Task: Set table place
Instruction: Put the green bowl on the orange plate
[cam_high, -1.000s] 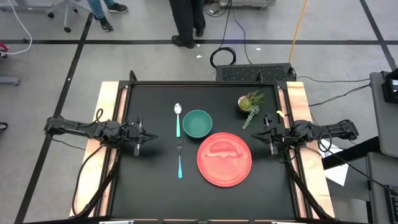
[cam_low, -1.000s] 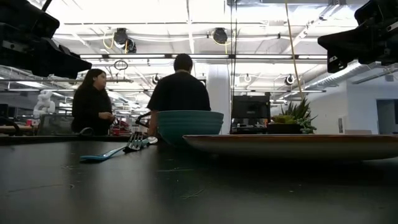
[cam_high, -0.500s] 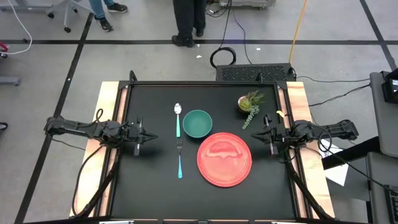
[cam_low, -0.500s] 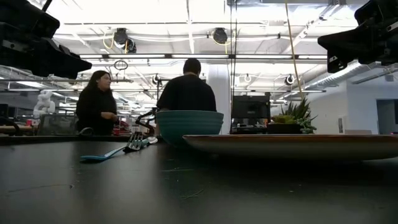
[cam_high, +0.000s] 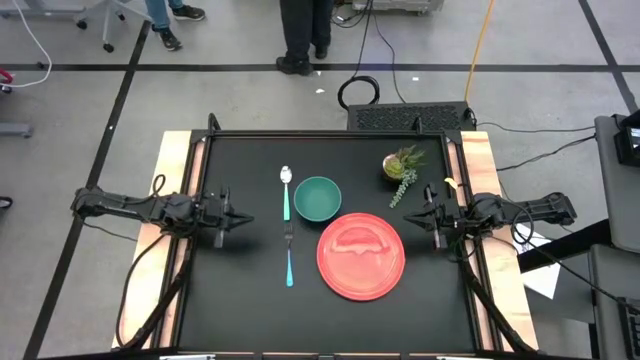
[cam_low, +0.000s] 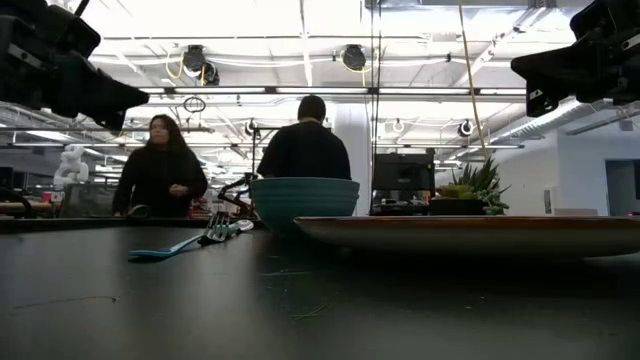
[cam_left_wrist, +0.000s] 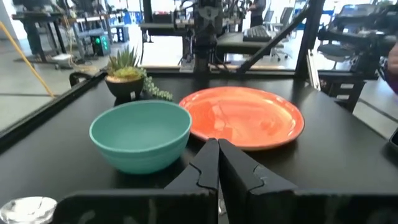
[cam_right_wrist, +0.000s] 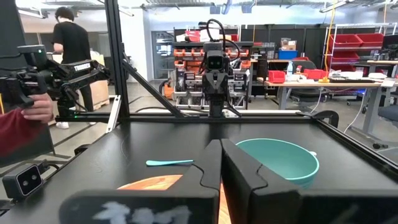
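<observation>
Two pincers are waiting at the desk's (cam_high: 250, 300) short sides as I am watching from my station: the left pincer (cam_high: 243, 218) is hanging at nine o'clock over the black top, its fingers pressed together on nothing, and the right pincer (cam_high: 414, 214) is hanging at three o'clock, likewise pressed together and empty. Between them the place setting is lying near the middle. The red plate (cam_high: 361, 256) is sitting toward five o'clock of centre, with the teal bowl (cam_high: 317, 198) just beside its rim at eleven o'clock. The spoon (cam_high: 286, 191) is lying just beside the bowl at its nine o'clock, and the fork (cam_high: 289, 255) is lying in line with it toward six o'clock. A small potted plant (cam_high: 402, 165) is standing at one o'clock, near the right pincer.
</observation>
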